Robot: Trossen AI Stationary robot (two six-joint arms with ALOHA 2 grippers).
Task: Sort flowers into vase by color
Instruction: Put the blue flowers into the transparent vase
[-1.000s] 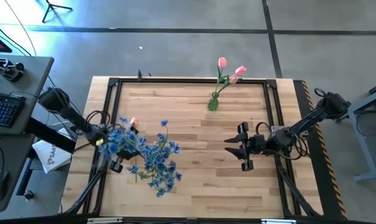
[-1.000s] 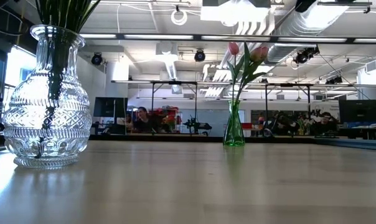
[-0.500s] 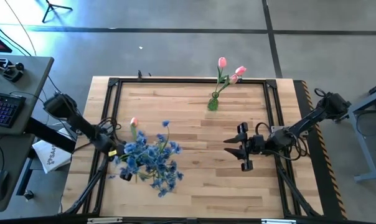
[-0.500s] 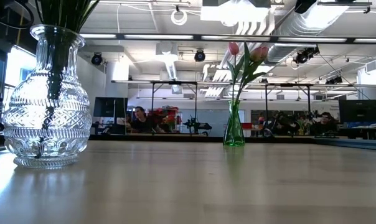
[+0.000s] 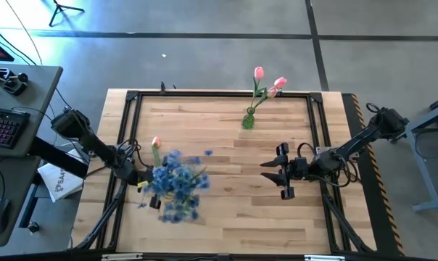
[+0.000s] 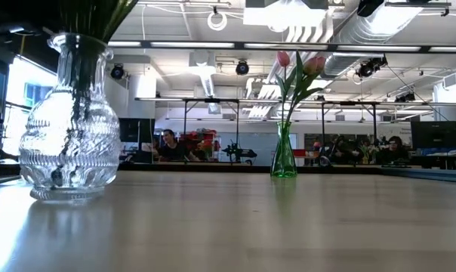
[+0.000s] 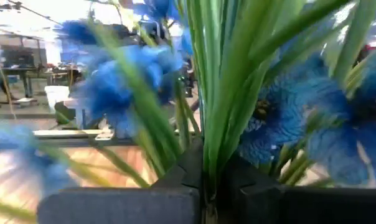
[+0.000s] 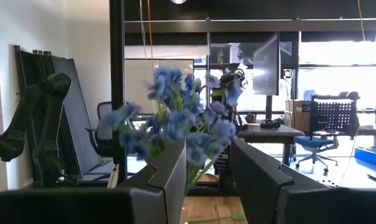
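Note:
A bunch of blue-blossomed flowers [image 5: 177, 185] stands with its stems in a clear cut-glass vase [image 6: 72, 125] on the table's left part. From above, the blossoms hide the vase. A single pink tulip head [image 5: 155, 143] rises beside the bunch. My left gripper [image 5: 145, 187] is at the bunch's left side, shut on its stems. A slim green vase [image 5: 248, 120] at the far edge holds pink tulips [image 5: 268, 81]. My right gripper [image 5: 273, 171] hovers open over the table's right half, pointing toward the blue bunch [image 8: 178, 121]. My left gripper pinches several green stems [image 7: 208, 146] of the blue bunch between its two fingers [image 7: 175, 180], below the blossoms. It comes from the table's left side, with the fingers lying across the stems. The stems' lower ends run down into the glass vase [image 6: 77, 91].
A black frame [image 5: 135, 96] runs round the wooden tabletop. Bare wood lies between the two vases and my right gripper. A desk with a keyboard [image 5: 1, 127] stands left of the table. Beyond the far edge, a person [image 6: 167, 145] sits in the room.
My left gripper has moved toward the table's right and taken the blue bunch with it. The blossoms, spread wide before, now sit gathered closer together and blurred. The glass vase has shifted toward the table's right and leans slightly.

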